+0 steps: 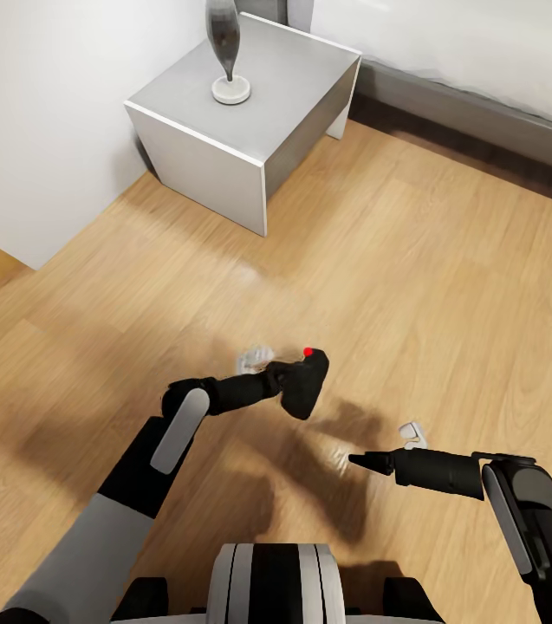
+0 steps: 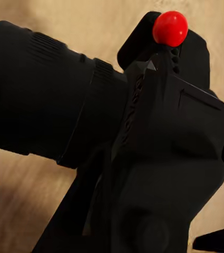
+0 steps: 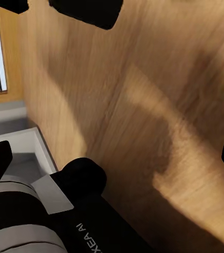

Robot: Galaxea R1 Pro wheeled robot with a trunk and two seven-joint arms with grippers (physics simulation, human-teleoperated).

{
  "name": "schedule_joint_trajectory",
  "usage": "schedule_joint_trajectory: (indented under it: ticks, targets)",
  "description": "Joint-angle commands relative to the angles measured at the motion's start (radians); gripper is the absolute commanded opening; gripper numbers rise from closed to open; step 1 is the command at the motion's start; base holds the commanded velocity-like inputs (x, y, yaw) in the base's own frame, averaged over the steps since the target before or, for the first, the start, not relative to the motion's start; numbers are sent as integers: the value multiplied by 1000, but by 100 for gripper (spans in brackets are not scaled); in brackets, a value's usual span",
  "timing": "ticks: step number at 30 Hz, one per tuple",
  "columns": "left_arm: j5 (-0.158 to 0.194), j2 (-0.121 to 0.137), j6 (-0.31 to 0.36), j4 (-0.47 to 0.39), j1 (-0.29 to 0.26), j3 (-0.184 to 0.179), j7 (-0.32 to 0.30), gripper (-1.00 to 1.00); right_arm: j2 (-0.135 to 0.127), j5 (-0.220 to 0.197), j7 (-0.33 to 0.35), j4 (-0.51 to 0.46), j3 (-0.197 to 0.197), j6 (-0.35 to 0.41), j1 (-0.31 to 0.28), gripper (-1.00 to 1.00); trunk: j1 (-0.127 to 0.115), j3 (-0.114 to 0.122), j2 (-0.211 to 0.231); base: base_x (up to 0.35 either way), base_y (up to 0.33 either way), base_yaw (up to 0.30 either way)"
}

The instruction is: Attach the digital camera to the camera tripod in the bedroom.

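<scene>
Above wood floor (image 1: 449, 286), centre: digital camera (image 1: 305, 385) pinched in left gripper (image 1: 286, 379), red button up. Right gripper (image 1: 371, 461) low at right, jaw state unclear. Grey side table (image 1: 224, 160) far left, beside bed (image 1: 475, 61).

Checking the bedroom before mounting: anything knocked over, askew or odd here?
Nothing stands out. The digital camera sits in the left gripper above bare wood floor; the vase stands upright on the white side table.
</scene>
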Motion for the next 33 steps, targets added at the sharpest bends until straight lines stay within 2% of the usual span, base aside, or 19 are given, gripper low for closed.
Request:
schedule_joint_trajectory:
  ticks: [1, 2, 3, 4, 8, 12, 16, 20, 23, 27, 30, 33]
  targets:
    - [6, -17, 60, 8, 0, -13, 60, -100, 1, -5, -1, 0, 0, 7, 0, 100, 0, 0, 0, 0, 0, 0]
    - [6, -26, 90, 11, 0, -20, 85, -100, 1, -4, -1, 0, 0, 7, 0, 100, 0, 0, 0, 0, 0, 0]
    - [7, -58, 198, 20, 0, -58, 169, -100, 3, -4, -1, 0, 1, 7, 0, 100, 0, 0, 0, 0, 0, 0]
    - [7, -62, 209, 14, 0, -64, 178, -100, 4, -4, -1, 0, 1, 7, 0, 100, 0, 0, 0, 0, 0, 0]
    - [17, -68, 217, -18, 0, -69, 172, -100, 4, -3, -1, 0, 0, 7, 0, 100, 0, 0, 0, 0, 0, 0]
    - [62, -69, 198, -59, 0, -75, 119, -100, 2, -3, -1, 0, 0, 7, 0, 100, 0, 0, 0, 0, 0, 0]
    - [72, -65, 192, -73, 0, -82, 112, -100, 1, -3, -1, 0, 0, 7, 0, 100, 0, 0, 0, 0, 0, 0]
    - [48, -62, 188, -82, 0, -82, 146, -100, 1, -3, -1, 0, 0, 7, 0, 100, 0, 0, 0, 0, 0, 0]
    - [9, -60, 182, -111, 0, -80, 234, -100, 1, -3, -1, 0, 0, 7, 0, 100, 0, 0, 0, 0, 0, 0]
    - [-2, -61, 181, -130, 0, -81, 340, -100, 1, -3, -1, 0, 0, 7, 0, 100, 0, 0, 0, 0, 0, 0]
    - [-5, -62, 184, -137, 0, -82, 390, -100, 1, -3, -1, 1, 0, 7, 0, 100, 0, 0, 0, 0, 0, 0]
    - [-11, -63, 181, -142, 0, -93, 412, -100, 1, -2, -1, 1, 0, 7, 0, 100, 0, 0, 0, 0, 0, 0]
